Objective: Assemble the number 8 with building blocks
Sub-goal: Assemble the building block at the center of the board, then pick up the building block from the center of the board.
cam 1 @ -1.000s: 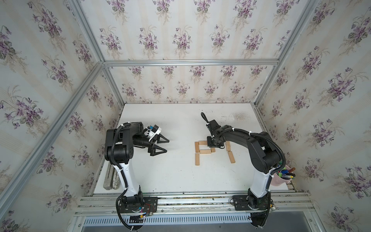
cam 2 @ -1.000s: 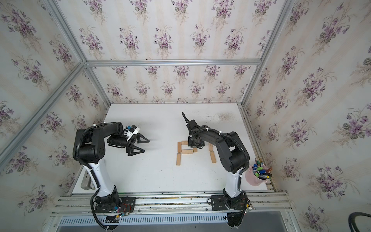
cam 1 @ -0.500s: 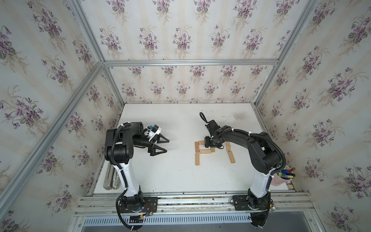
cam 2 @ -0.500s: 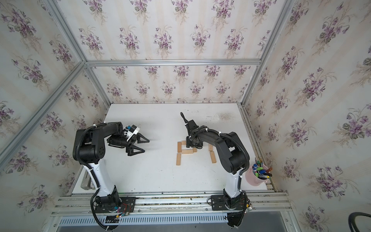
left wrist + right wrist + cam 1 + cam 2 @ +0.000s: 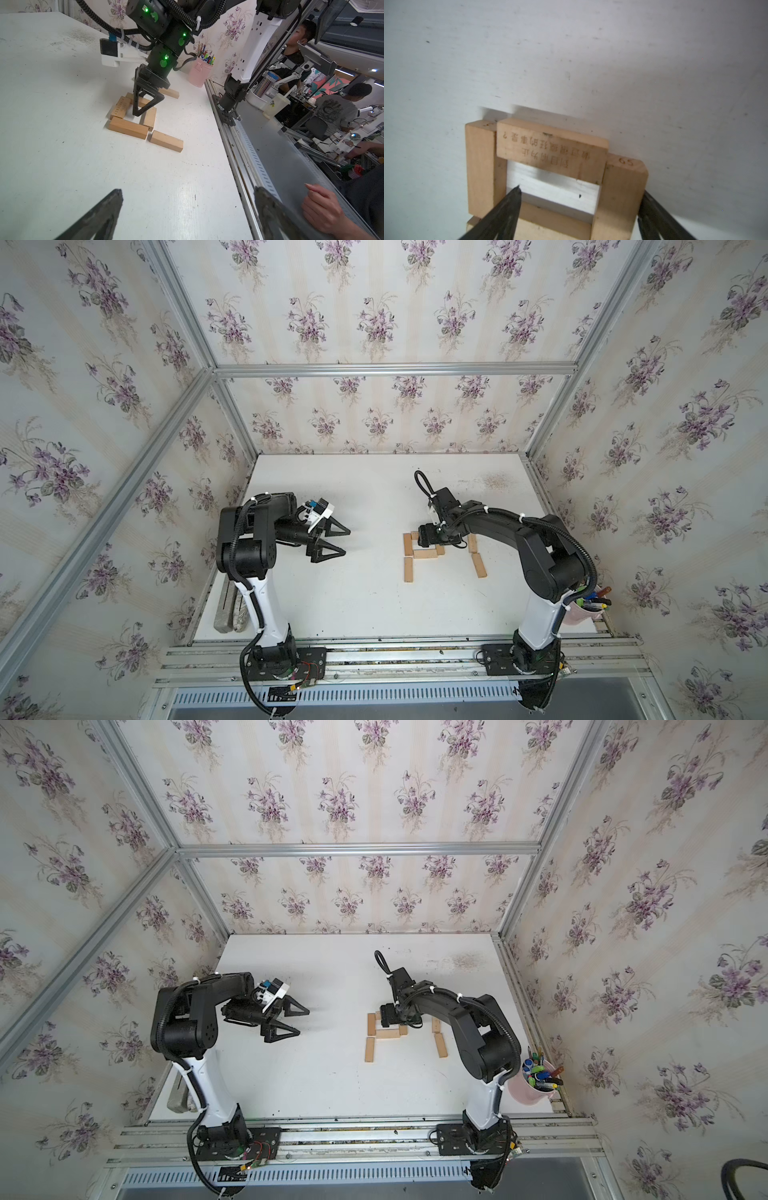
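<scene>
Now straddling the blk marked 65 (image 5: pixel 618 197) w/ R gripper (image 5: pixel 580 190) spread wide: one tip inside the upper square, other just outside. Seeing four building blocks (image 5: pixel 550 149) closing the top loop of the number 8 (image 5: pixel 424 554) mid-table (image 5: pixel 374 614); fifth blk (image 5: pixel 409 569) just below its left side, two more blks (image 5: pixel 478 565) loose near, on the right. Holding L gripper (image 5: pixel 332 540) spread & empty, well apart.

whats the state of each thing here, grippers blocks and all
right gripper, open, straddling the block marked 65
left gripper, open, empty
number 8, top square formed, only one lower bar laid
spare blocks, two lying flat beside the figure
pen cup, upright, full
</scene>
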Robot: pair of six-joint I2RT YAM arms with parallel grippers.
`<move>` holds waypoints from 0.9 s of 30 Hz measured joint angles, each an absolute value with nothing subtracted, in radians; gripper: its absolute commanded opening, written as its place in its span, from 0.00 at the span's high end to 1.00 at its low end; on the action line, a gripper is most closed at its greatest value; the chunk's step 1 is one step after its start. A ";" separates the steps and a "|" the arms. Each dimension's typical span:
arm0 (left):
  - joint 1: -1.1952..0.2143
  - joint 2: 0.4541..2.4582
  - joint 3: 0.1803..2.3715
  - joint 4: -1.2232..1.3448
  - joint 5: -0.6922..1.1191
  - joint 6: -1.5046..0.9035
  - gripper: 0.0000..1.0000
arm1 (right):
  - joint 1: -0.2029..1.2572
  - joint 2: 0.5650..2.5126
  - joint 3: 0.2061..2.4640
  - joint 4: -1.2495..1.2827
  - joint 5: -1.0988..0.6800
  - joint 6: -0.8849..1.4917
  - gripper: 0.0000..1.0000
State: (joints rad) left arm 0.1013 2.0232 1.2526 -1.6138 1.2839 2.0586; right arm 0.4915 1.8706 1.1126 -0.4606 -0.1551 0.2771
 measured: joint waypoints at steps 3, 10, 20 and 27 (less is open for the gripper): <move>0.101 2.023 1.253 -1.614 1.284 2.059 0.00 | 0.473 1.837 1.083 -0.426 -0.212 0.252 0.04; 0.101 2.023 1.253 -1.614 1.284 2.059 0.01 | 0.389 1.736 1.056 -0.529 -0.238 0.196 0.04; 0.101 2.023 1.253 -1.614 1.284 2.059 0.00 | 0.252 1.544 1.098 -0.624 -0.072 0.185 0.10; 0.101 2.023 1.253 -1.614 1.284 2.059 0.00 | 0.227 1.639 1.078 -0.670 0.037 0.233 0.20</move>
